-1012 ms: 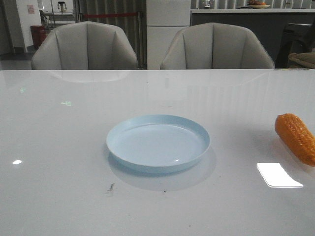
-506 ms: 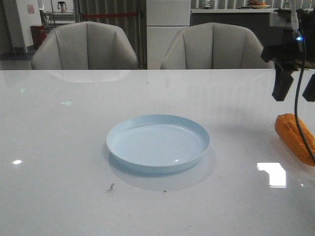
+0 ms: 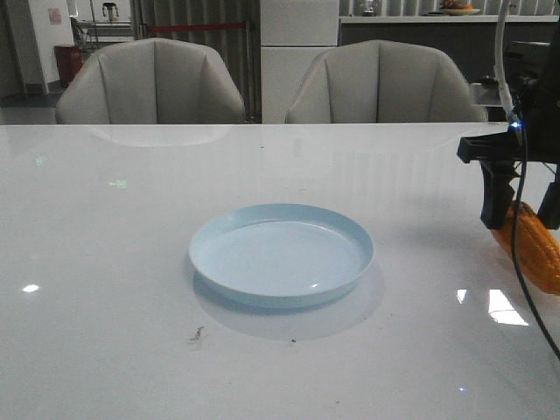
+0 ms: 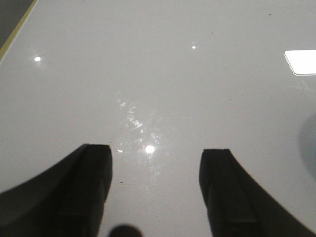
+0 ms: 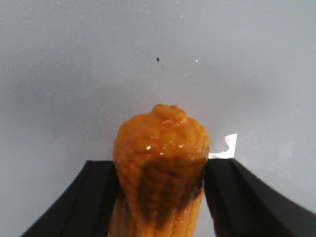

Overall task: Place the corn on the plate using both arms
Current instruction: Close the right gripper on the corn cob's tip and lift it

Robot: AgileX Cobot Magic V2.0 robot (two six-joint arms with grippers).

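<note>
Lowered since half a second ago, the right gripper (image 3: pixel 523 206) now straddles the corn (image 3: pixel 534 249) near the desk's right edge, fingers spread, not clamped. Mid-desk, the pale blue plate (image 3: pixel 282 255) sits bare. The left gripper (image 4: pixel 155 190) hangs released.

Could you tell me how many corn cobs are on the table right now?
1. The corn lies at the table's right edge, right of the plate, between the right end effector's fingers. None elsewhere in view.
</note>
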